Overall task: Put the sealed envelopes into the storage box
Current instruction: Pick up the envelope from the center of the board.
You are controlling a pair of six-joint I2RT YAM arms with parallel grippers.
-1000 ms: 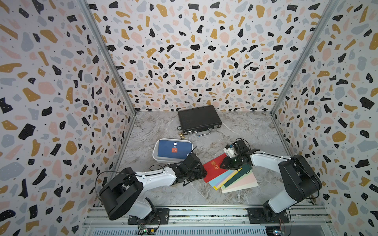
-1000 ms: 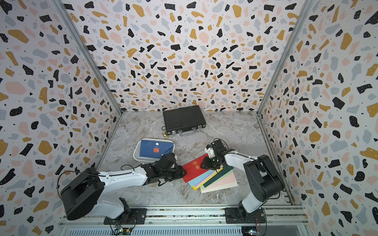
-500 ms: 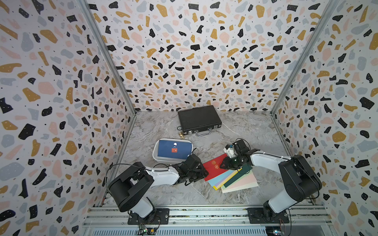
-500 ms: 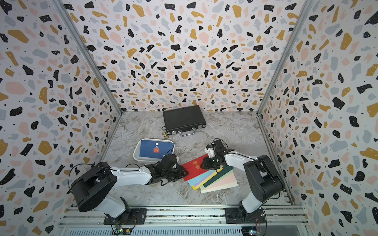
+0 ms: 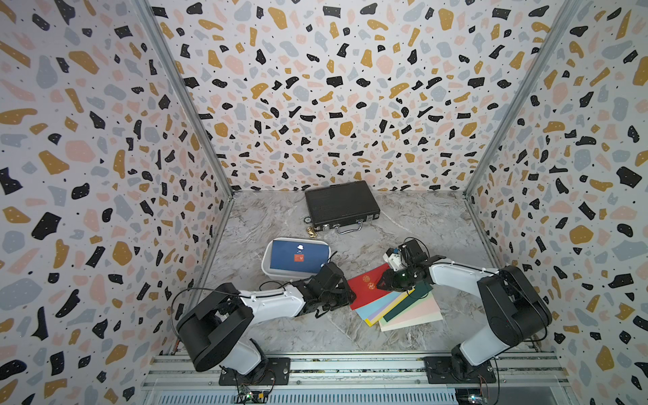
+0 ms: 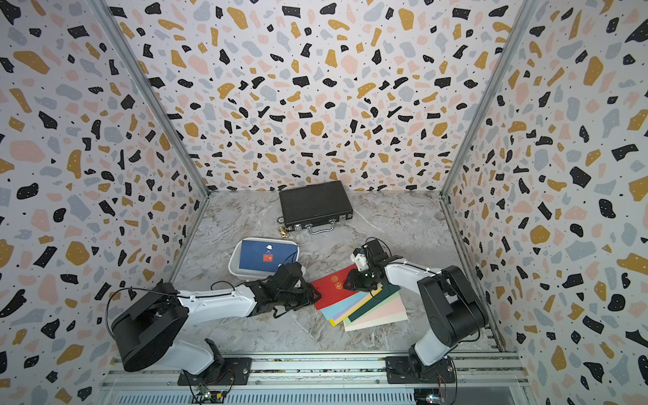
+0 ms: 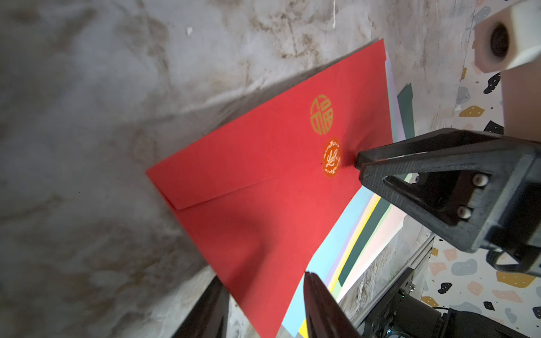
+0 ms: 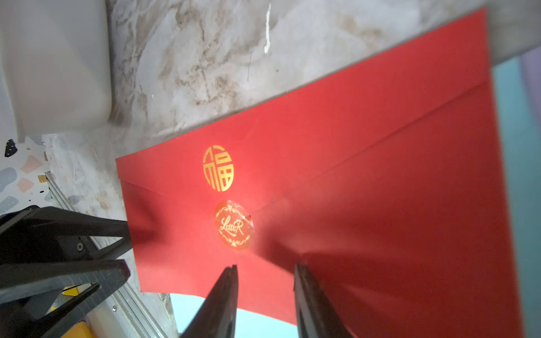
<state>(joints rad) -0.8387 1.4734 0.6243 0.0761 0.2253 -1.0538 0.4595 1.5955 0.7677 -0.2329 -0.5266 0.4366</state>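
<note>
The storage box (image 5: pixel 268 261) (image 6: pixel 234 263) is a white tub that holds a navy envelope (image 5: pixel 296 257). To its right lies a fanned stack of sealed envelopes, with a red envelope (image 5: pixel 366 287) (image 6: pixel 333 287) (image 7: pixel 263 175) (image 8: pixel 366 175) on top. Below it are light blue, lilac, yellow, dark green (image 5: pixel 406 303) and cream ones. My left gripper (image 5: pixel 347 296) (image 7: pixel 262 276) is open, its fingers astride the red envelope's left corner. My right gripper (image 5: pixel 382 282) (image 8: pixel 265 267) is open too, its fingertips pressing on the red envelope beside the round seal (image 8: pixel 234 225). The red envelope's far long edge casts a shadow on the table.
A shut black briefcase (image 5: pixel 342 205) with a metal handle lies at the back. A small gold object (image 5: pixel 312 231) sits between it and the box. Patterned walls close in three sides, and a metal rail (image 5: pixel 350 368) runs along the front.
My left gripper's jaws have narrowed a little around the red envelope's corner, and the left arm's elbow has shifted. The red envelope has shifted slightly; the right arm and the rest of the stack have not moved.
</note>
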